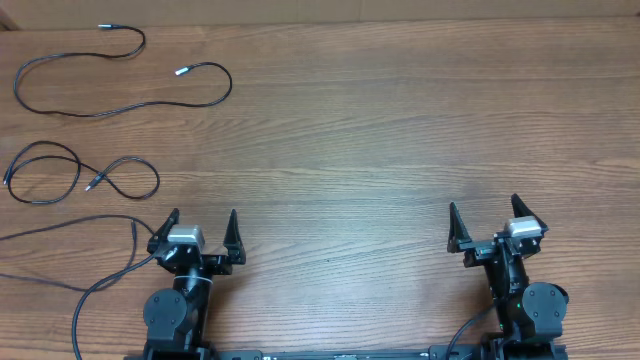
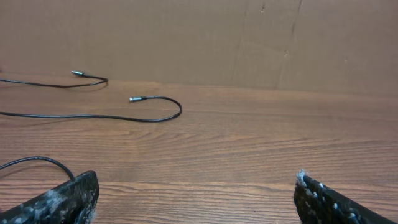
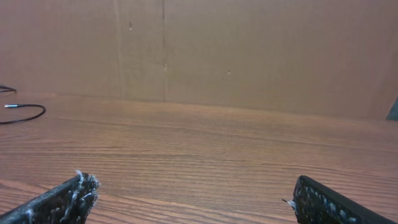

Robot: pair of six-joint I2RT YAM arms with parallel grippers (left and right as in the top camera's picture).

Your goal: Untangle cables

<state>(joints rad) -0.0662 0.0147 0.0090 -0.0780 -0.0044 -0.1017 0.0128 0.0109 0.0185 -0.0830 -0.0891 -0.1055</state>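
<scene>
Cables (image 1: 182, 70) lying ahead-left of left tool (image 1: 203, 214), far from right tool (image 1: 483, 203), both tools wide, empty

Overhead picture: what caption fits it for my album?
Three black cables lie apart on the left; left gripper and right gripper open, empty.

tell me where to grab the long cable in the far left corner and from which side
Take the long cable just behind its silver-tipped plug, the end nearest the left hand. Come straight down with the open jaws set across the cord: it lies flat, and nothing crosses it there.
</scene>
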